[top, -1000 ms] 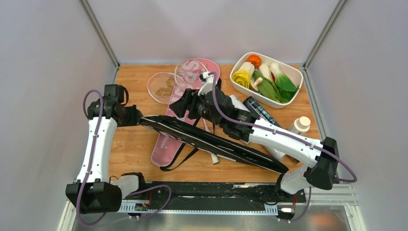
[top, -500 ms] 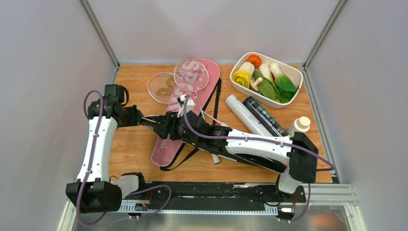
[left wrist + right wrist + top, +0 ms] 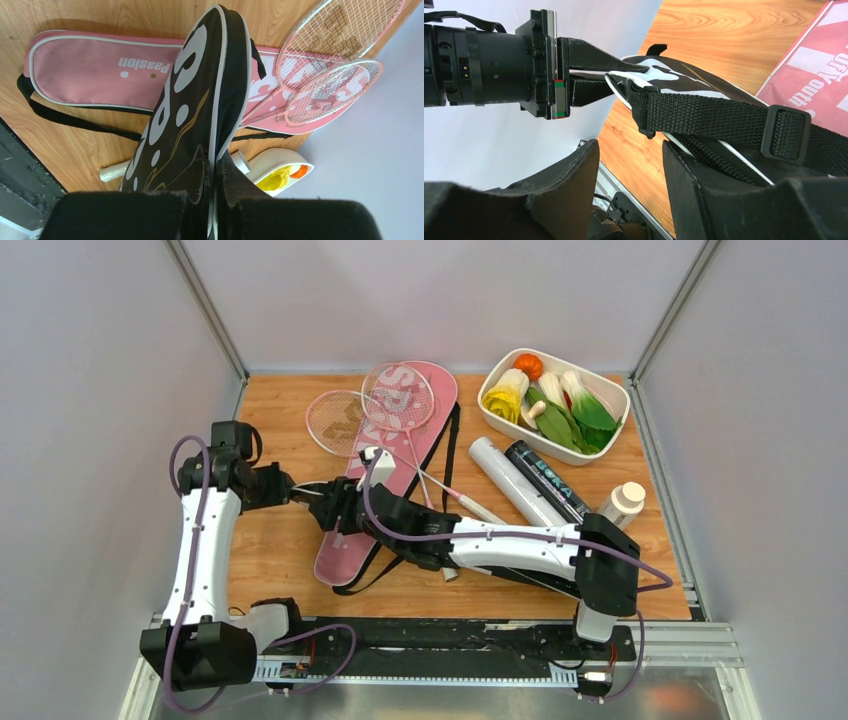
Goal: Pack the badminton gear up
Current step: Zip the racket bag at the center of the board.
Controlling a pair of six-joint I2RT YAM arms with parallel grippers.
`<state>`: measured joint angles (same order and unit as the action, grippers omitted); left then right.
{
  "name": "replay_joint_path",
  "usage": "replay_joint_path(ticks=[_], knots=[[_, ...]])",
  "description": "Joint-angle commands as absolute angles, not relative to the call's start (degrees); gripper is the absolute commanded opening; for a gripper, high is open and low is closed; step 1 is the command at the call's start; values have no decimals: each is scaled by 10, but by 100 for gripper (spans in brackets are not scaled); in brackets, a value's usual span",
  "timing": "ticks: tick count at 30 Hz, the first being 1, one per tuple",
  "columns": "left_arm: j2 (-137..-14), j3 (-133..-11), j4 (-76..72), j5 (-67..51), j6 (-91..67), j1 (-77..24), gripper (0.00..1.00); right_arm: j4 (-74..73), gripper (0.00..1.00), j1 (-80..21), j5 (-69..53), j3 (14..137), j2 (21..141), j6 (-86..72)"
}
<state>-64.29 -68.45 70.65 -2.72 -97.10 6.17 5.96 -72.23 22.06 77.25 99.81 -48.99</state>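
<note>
— Looking at the black racket-shaped fabric cover with white lettering (image 3: pixel 200 105), where is it?

— Lifted over the wooden table (image 3: pixel 280 540), above the pink racket-shaped cover (image 3: pixel 380 475) that lies flat with two thin-framed rackets (image 3: pixel 375 405) on its wide end. The left gripper (image 3: pixel 624 70) is clenched on the cover's narrow tip, right at the white-piped edge.

— How will it handle?

— Light and limp, I judge. Soft cloth sags, so one pinch at the tip leaves the rest hanging. The piped rim or the black woven strap (image 3: pixel 724 120) with its buckle gives the firmest hold; the flat panel would likely slip.

— And the right gripper (image 3: pixel 629 170)?

— Its jaws stand parted, holding nothing, just under the strap near the left one's grip. Its arm stretches low across the table toward the left; the left arm reaches forward and bends inward to meet it.

— The rest?

— A white tube and a black tube (image 3: pixel 530 480) lie side by side, unpacked.
</note>
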Motion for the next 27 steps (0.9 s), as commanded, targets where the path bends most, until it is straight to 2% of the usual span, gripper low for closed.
replay_joint_path(ticks=[1, 16, 27], knots=[[-616, -657, 734, -94, -1003, 84, 0, 121, 55, -727, 279, 795, 1011, -447], [-605, -664, 741, -126, -995, 88, 0, 118, 54, -726, 344, 832, 1057, -423], [-601, -664, 745, -124, -993, 88, 0, 125, 45, -722, 422, 826, 1057, -427]])
